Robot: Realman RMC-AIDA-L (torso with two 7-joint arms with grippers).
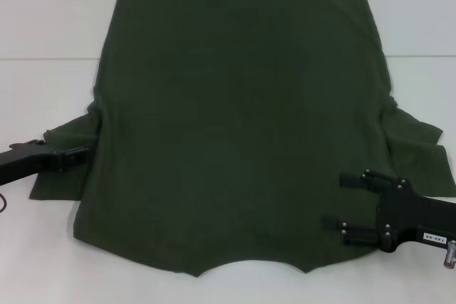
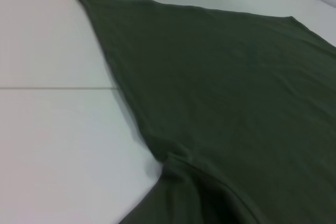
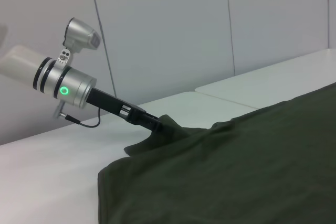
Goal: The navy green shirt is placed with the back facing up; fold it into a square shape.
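The navy green shirt point(image 1: 235, 119) lies flat with its plain back up, hem far from me and neckline at the near edge. My left gripper point(image 1: 84, 153) is at the left sleeve point(image 1: 64, 169), open. The right wrist view shows the left gripper point(image 3: 155, 124) at the sleeve, by a small raised peak. My right gripper point(image 1: 340, 201) hovers over the shirt's near right part beside the right sleeve point(image 1: 420, 154), open with nothing between its fingers. The left wrist view shows the shirt point(image 2: 226, 93), the sleeve seam and bare tabletop.
The shirt rests on a white table point(image 1: 43, 19) with a thin seam line point(image 1: 50, 58) across it. Bare tabletop lies to the left and right of the shirt. A pale wall point(image 3: 210, 24) stands behind the table.
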